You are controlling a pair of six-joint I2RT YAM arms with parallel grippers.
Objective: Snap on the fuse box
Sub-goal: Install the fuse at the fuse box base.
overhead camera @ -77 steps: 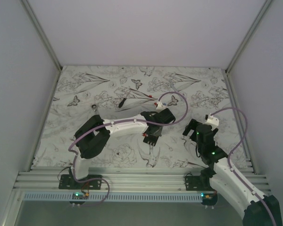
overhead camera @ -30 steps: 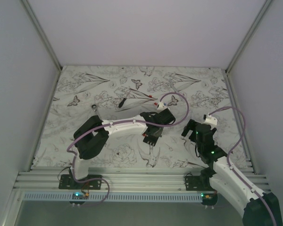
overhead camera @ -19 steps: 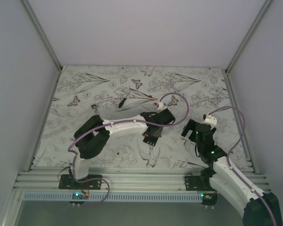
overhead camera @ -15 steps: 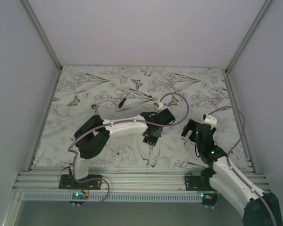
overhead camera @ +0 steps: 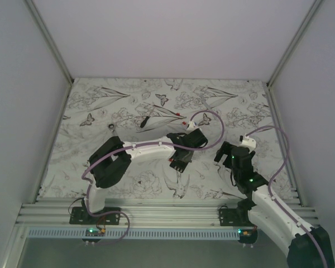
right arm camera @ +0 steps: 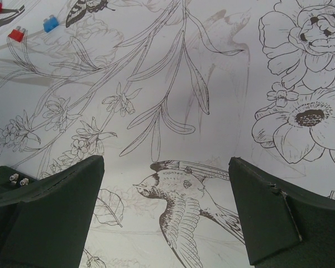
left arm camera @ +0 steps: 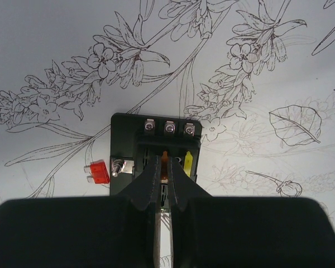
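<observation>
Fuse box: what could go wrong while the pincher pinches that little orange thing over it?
1. The left gripper pinches the orange fuse at its very tip; it might tilt and miss its slot beside the yellow fuse.
2. Nothing steadies the fuse box: the right gripper hangs open, apart from it, so a push might slide it.
3. The loose red fuse beside the box could get knocked away.

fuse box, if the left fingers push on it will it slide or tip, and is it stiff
The fuse box looks like rigid moulded plastic with screw terminals, so probably stiff. It lies flat and low on the patterned table, so tipping seems unlikely. Small and likely light, it might slide under a sideways push from the shut left fingers.
</observation>
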